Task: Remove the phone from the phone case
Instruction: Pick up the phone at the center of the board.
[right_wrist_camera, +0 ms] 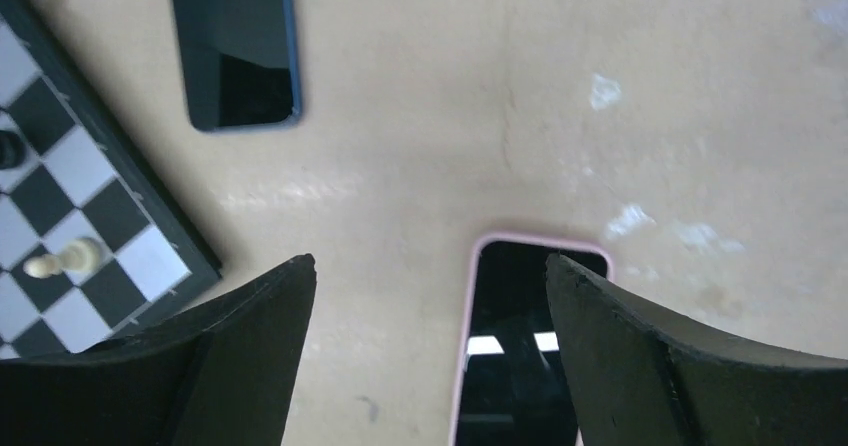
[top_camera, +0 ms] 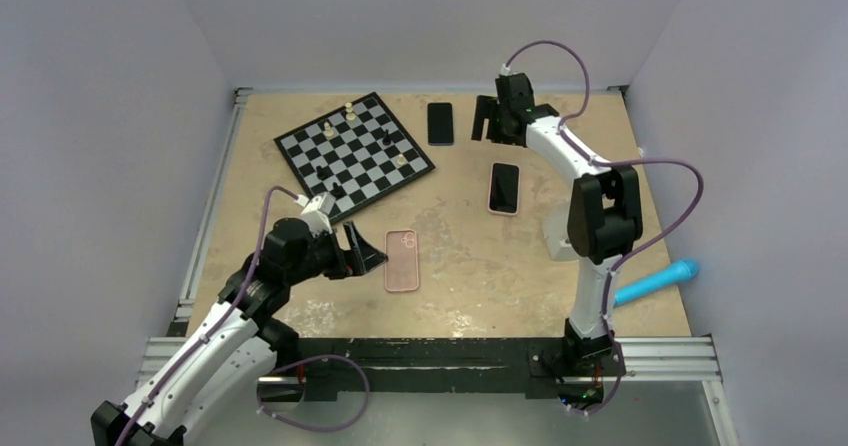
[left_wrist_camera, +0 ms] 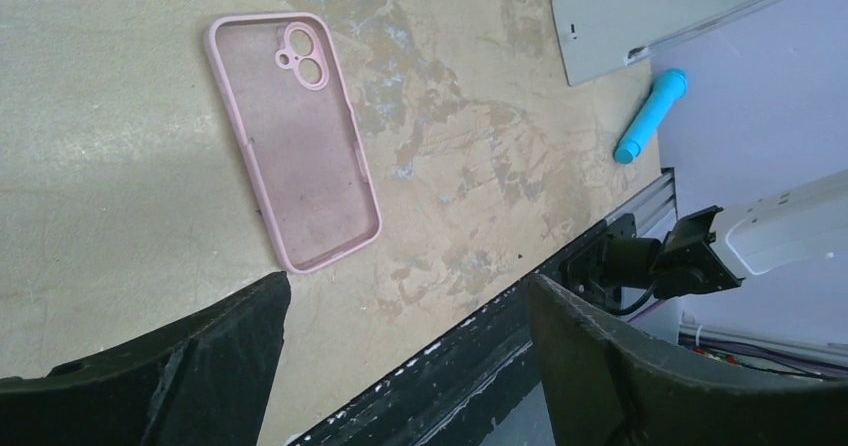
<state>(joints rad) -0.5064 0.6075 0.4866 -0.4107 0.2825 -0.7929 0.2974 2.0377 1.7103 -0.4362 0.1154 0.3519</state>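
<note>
Although scuffed to pale patches, the tan wooden tabletop (top_camera: 470,286) lies flat between plain pale-grey walls (top_camera: 120,116), with aluminium rails (top_camera: 440,351) along its near edge. On it lie two phones, two pink cases, one black-and-white chessboard (top_camera: 355,156) carrying a handful of small pieces, and one bright blue plastic cylinder (top_camera: 655,281) by the right edge. The bare dark phone with a blue rim (top_camera: 440,123) rests at the far side, just beside the board. The empty pink phone case (top_camera: 401,261) lies open side up near the middle, its camera cut-out showing. The black-screened phone (top_camera: 504,188) sits screen up inside the second pink phone case (right_wrist_camera: 465,346), right of centre, with only a thin pink border showing around the glass. The left gripper (top_camera: 368,251) hangs beside the empty case, jaws spread wide. The right gripper (top_camera: 487,121) hovers above the cased phone's far end, its jaws likewise apart and gripping nothing
</note>
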